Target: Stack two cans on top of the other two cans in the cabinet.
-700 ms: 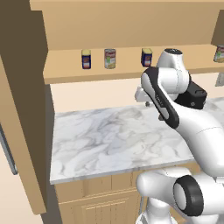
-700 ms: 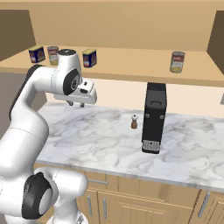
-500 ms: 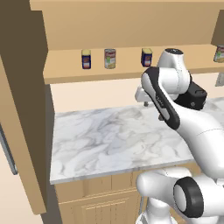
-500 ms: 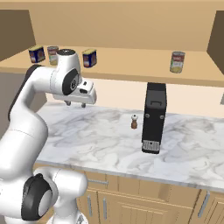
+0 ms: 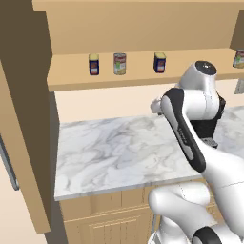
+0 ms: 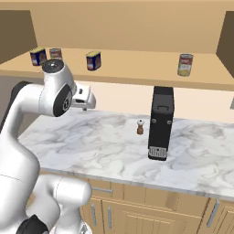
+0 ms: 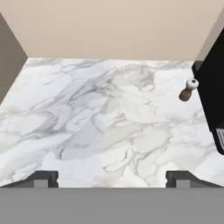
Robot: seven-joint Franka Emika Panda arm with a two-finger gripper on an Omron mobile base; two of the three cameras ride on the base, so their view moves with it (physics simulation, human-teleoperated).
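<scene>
Four cans: all stand upright, apart, on the cabinet (image 6: 137, 73) shelf.
Tall cans: one (image 5: 119, 63) between the blue ones, one (image 6: 184, 64) far along the shelf.
Blue cans: first (image 5: 94, 64), second (image 5: 159, 62).
Jaws: gripper (image 7: 112, 177) spread wide, holding nothing, above the marble tabletop (image 7: 100, 127).
Nearby: small shaker (image 7: 188, 89) beside a black appliance (image 6: 161, 122).

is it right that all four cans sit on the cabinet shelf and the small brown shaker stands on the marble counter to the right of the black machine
Not quite. The shaker stands to the left of the black machine, not the right, as the right base view shows. The rest holds: the two dark blue cans and the two taller cans sit on the cabinet shelf, and the shaker is on the marble counter.
</scene>
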